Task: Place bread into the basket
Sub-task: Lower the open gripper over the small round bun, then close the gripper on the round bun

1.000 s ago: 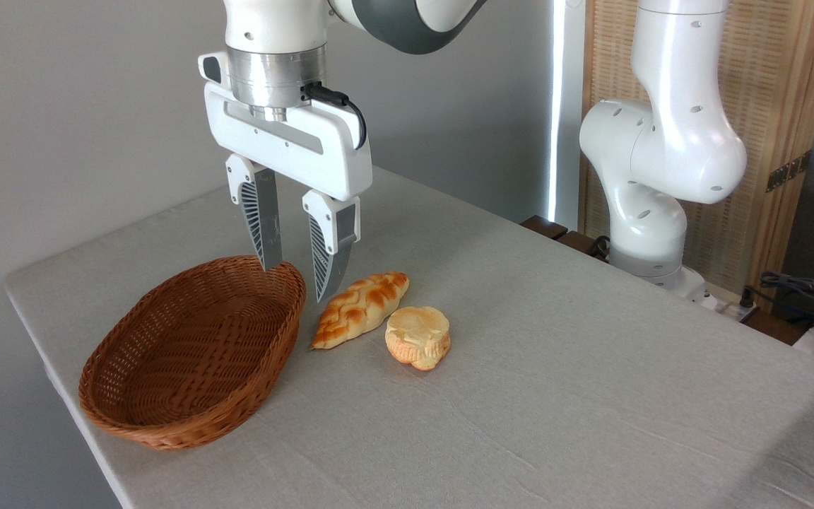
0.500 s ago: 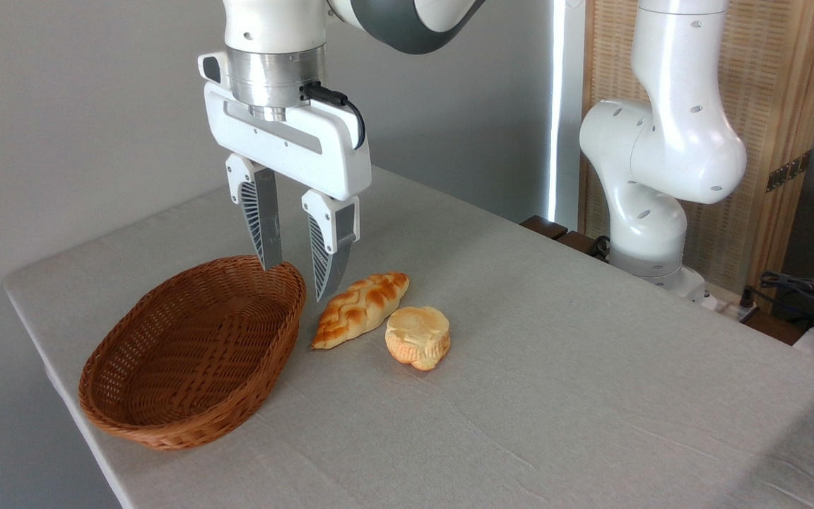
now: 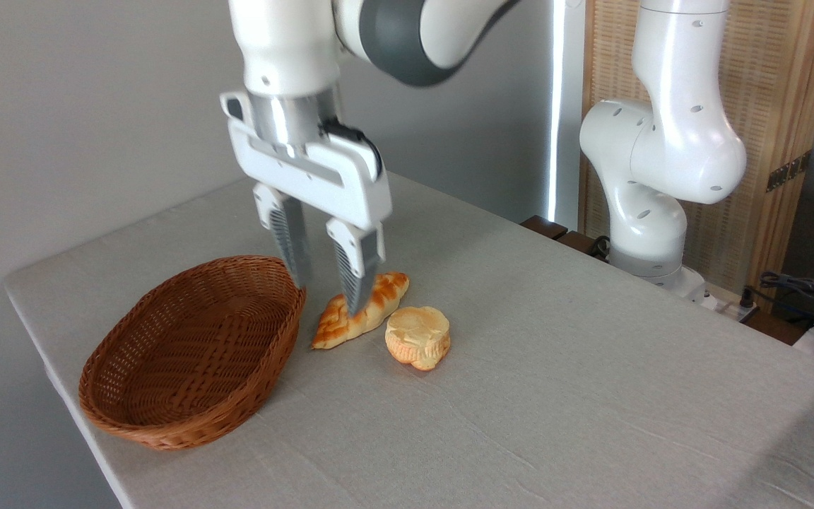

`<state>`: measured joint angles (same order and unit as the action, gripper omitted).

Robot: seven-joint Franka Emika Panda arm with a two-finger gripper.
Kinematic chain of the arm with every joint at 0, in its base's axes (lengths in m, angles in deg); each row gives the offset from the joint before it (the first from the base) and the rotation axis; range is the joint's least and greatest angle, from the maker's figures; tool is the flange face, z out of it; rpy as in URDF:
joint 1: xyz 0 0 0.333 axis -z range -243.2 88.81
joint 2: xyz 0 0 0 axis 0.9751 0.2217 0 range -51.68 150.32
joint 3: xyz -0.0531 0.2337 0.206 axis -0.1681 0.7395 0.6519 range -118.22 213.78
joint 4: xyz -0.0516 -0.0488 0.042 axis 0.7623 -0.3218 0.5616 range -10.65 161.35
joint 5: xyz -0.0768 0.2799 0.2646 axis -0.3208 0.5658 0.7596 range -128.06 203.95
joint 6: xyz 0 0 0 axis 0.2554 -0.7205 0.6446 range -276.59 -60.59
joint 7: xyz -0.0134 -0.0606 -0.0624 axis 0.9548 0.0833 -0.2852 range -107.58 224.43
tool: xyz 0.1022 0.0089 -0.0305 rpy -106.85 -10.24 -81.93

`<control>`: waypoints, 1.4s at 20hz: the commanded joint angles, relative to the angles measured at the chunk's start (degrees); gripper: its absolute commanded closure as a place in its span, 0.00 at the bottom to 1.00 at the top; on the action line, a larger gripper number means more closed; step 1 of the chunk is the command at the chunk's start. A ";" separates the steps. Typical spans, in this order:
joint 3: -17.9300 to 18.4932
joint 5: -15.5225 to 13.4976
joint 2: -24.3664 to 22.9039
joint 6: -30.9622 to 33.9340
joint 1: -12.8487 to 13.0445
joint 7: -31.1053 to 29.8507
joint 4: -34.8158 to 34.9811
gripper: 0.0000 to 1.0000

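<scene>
Gripper (image 3: 328, 297): jaws parted, holding nothing, tips over the loaf (image 3: 361, 313). Bun (image 3: 418, 336): on table (image 3: 555, 396), just right of loaf. Basket (image 3: 191, 351): left of loaf.

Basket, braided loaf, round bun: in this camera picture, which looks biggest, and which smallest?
1. The basket, by far the largest.
2. The braided loaf, longer than the bun, though the gripper hides part of it.
3. The round bun, smallest.
</scene>
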<state>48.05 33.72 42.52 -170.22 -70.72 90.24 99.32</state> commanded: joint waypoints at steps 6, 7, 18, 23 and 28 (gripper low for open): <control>0.87 1.41 -5.86 -1.67 0.03 9.57 12.67 0.00; 1.22 2.37 -6.03 -1.68 0.03 11.14 13.20 0.00; 2.10 2.91 -5.24 -6.16 0.74 16.43 17.07 0.00; 2.10 2.91 -4.72 -6.33 1.09 16.43 17.16 0.00; 2.10 2.65 -4.28 -6.51 1.09 16.61 17.07 0.58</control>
<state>49.63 35.96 38.05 -175.45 -70.06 105.62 115.80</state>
